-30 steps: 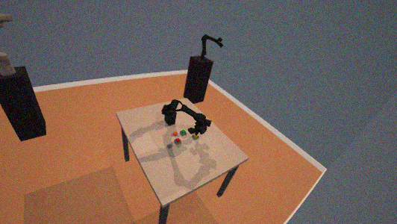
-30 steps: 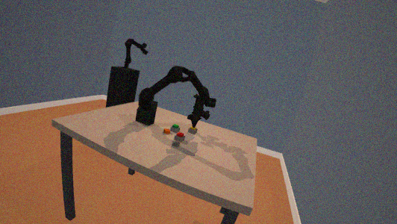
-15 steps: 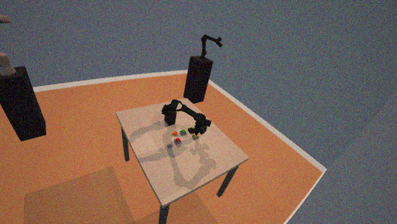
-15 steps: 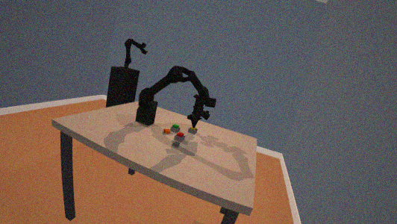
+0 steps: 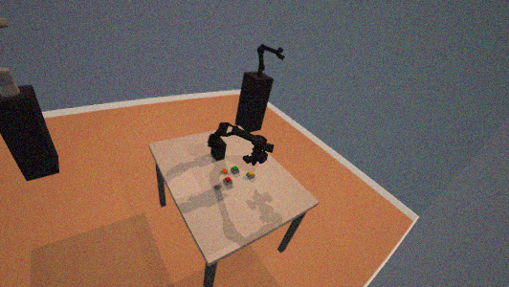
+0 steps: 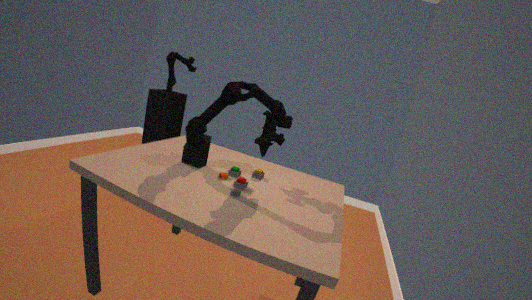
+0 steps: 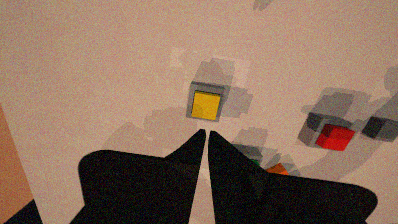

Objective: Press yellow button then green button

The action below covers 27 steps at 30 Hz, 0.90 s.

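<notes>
The yellow button (image 5: 251, 174) (image 6: 258, 172) (image 7: 206, 105) sits on its grey base with its cap raised. The green button (image 5: 234, 168) (image 6: 235, 170) stands nearer the arm's base; in the wrist view only a sliver of its green cap (image 7: 254, 162) shows behind the right finger. My gripper (image 6: 263, 154) (image 7: 206, 135) is shut with nothing between the fingertips. It points down and hangs above the table, clear of the buttons. In the wrist view its tips appear just below the yellow button, touching nothing.
A red button (image 5: 228, 180) (image 6: 241, 180) (image 7: 336, 137) stands beside the yellow and green ones. An orange block (image 5: 225, 170) (image 6: 223, 176) (image 7: 278, 169) lies close to the green button. A dark block (image 5: 217, 187) (image 6: 235, 193) (image 7: 381, 128) lies beyond the red button.
</notes>
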Each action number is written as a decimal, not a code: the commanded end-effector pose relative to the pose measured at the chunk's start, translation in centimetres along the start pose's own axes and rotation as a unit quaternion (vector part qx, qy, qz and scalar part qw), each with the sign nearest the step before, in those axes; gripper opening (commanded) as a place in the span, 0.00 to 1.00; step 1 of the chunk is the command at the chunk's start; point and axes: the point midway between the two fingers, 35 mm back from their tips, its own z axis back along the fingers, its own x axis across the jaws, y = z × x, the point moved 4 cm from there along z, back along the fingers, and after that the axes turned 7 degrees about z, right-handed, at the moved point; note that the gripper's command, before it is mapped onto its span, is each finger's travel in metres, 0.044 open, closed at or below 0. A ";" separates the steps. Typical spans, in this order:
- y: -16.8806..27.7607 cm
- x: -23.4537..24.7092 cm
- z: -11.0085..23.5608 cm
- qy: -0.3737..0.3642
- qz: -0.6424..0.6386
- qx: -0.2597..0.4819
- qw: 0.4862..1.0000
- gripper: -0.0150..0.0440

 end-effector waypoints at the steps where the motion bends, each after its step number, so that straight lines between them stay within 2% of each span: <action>1: 0.0 -0.2 1.6 -0.003 -0.005 -0.001 1.000 0.29; 5: 1.3 -1.1 1.9 -0.003 -0.005 0.000 1.000 0.29; 14: 9.8 -6.6 1.6 -0.002 -0.003 0.003 1.000 0.29; 19: 10.4 -7.0 1.5 -0.001 -0.003 0.002 1.000 0.29; 21: 10.3 -7.0 0.4 -0.001 -0.003 0.001 1.000 0.29; 24: 10.3 -7.0 -3.7 -0.001 -0.003 0.001 1.000 0.29; 27: 10.4 -7.1 -4.7 0.000 -0.003 0.001 1.000 0.29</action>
